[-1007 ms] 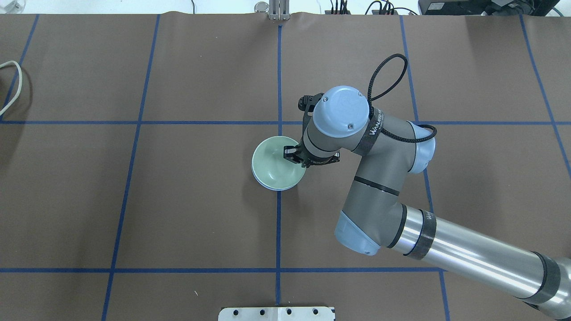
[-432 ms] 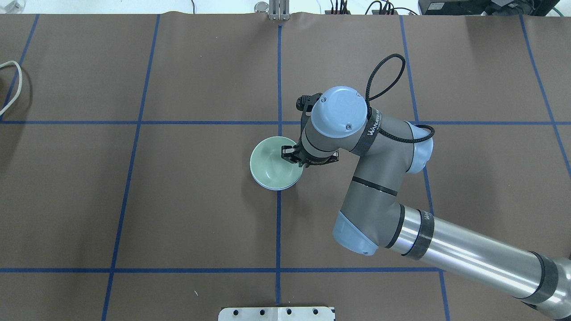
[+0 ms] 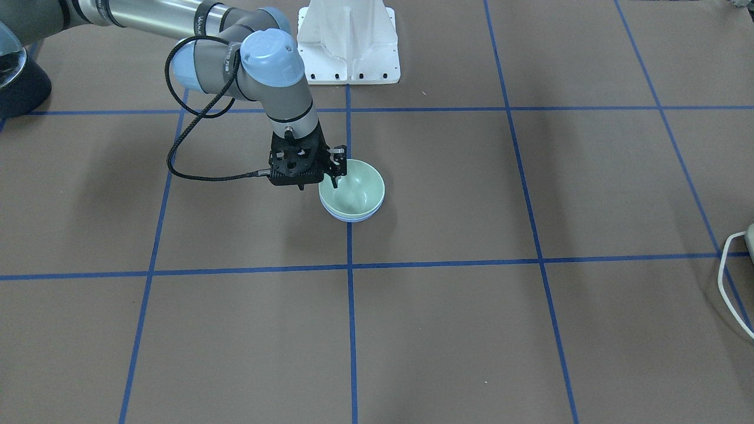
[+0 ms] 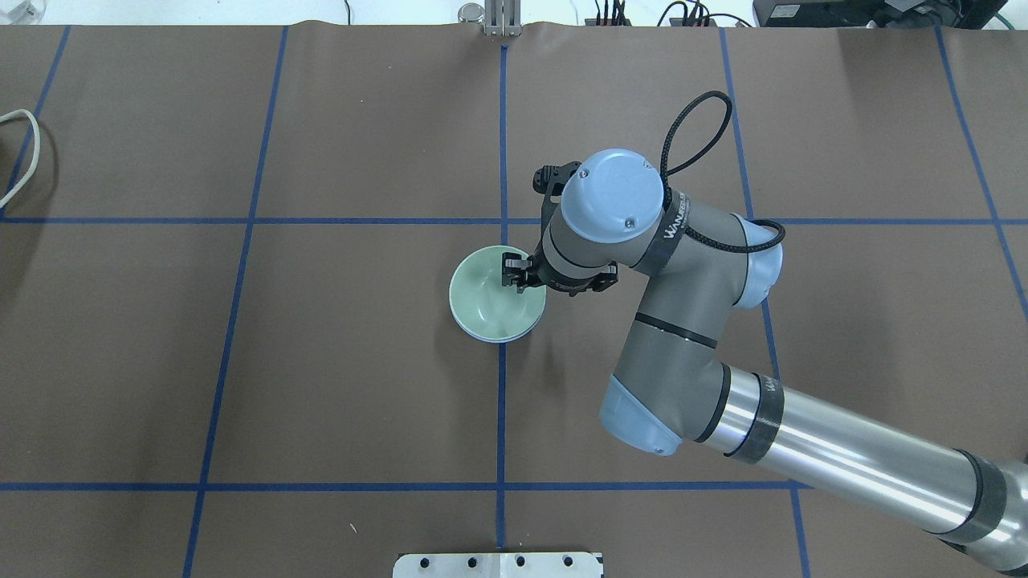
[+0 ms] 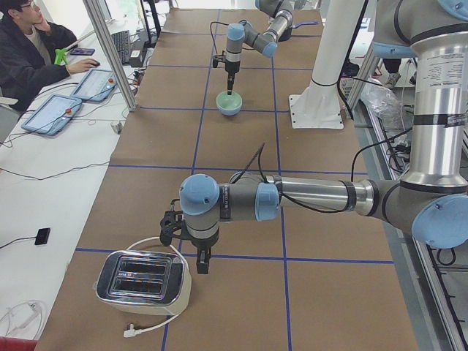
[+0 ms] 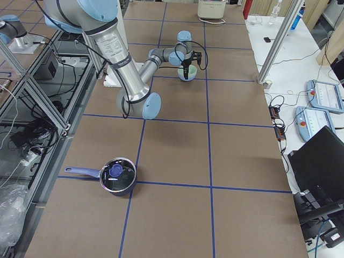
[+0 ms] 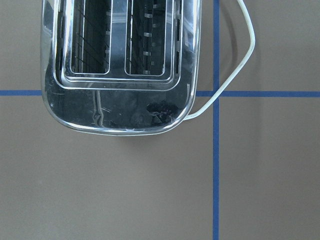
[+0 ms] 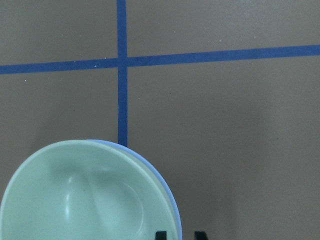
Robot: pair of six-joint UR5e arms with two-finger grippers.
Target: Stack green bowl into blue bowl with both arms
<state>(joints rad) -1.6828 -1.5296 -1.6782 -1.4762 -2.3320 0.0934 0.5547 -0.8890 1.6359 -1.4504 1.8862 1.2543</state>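
Observation:
The green bowl (image 4: 490,301) sits nested in the blue bowl (image 4: 499,339) near the table's middle; only a thin blue edge shows under it. The pair also shows in the front view, green bowl (image 3: 353,188) over the blue bowl (image 3: 350,219). My right gripper (image 4: 514,273) points down at the bowls' near-right rim. In the right wrist view its fingertips (image 8: 160,235) stand either side of both rims, slightly apart, with bare table showing beside the blue bowl (image 8: 176,220); it looks open. My left gripper (image 5: 199,265) hangs beside the toaster, far from the bowls; I cannot tell its state.
A chrome toaster (image 5: 142,276) with a white cord (image 4: 30,144) stands at the table's left end, right under the left wrist camera (image 7: 120,65). A dark pot with a blue handle (image 6: 117,176) sits at the right end. The white pedestal (image 3: 349,44) is at the robot's side.
My right gripper has shifted a little left and away from the robot along the rim. The nested bowls have barely moved.

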